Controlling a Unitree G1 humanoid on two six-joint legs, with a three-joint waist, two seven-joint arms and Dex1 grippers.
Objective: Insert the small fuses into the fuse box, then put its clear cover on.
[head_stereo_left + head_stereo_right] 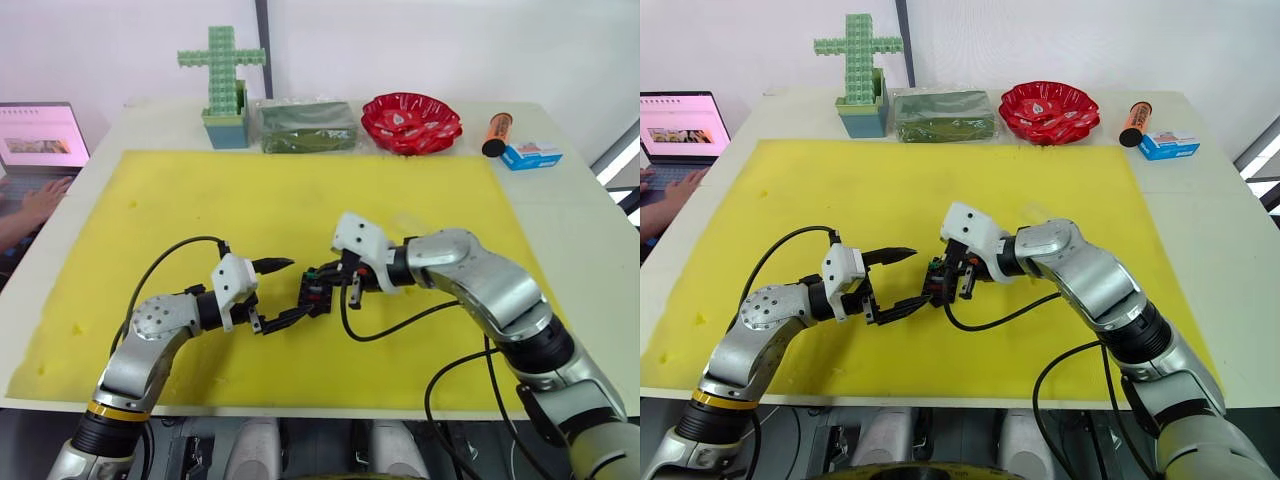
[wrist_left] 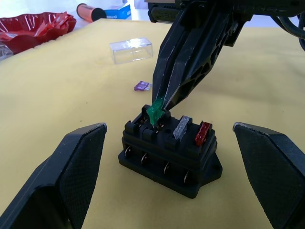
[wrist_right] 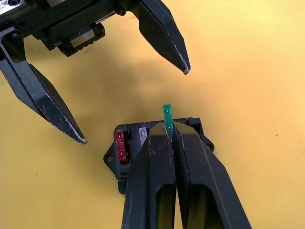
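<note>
Nearest my head camera, both arms reach over the near half of the yellow mat (image 1: 420, 190). My left gripper (image 1: 282, 292) is spread wide, one finger above and one below, pointing at the fuse box (image 1: 318, 293), which sits on the mat toward the near edge, about midway between the side edges. My right gripper (image 1: 330, 280) comes in from the other side, its tips right at the box. Along the far edge of the table (image 1: 590, 220) stand a green cross-shaped block figure (image 1: 222, 70), a clear-wrapped green package (image 1: 307, 126), a red bowl (image 1: 411, 122), an orange tube (image 1: 496, 133) and a blue and white carton (image 1: 531, 154). At the left edge a person's hand (image 1: 42, 198) rests at a laptop (image 1: 40, 140).

From the left wrist, I see my own two fingers released, well apart on either side of the fuse box (image 2: 169, 155). A grey fuse (image 2: 181, 128) and a red fuse (image 2: 203, 133) stand seated in neighbouring slots. The right gripper (image 2: 159, 102) is clenched on the green fuse (image 2: 154, 112), which is tilted at the top of the next slot. Beyond the box a purplish fuse (image 2: 141, 86) lies loose on the mat, and farther off the clear cover (image 2: 130, 50) rests on the mat.

From the right wrist, my fingers (image 3: 157, 157) pinch the green fuse (image 3: 167, 119) between their tips directly over the box (image 3: 125, 157), beside the grey fuse (image 3: 120, 146).
</note>
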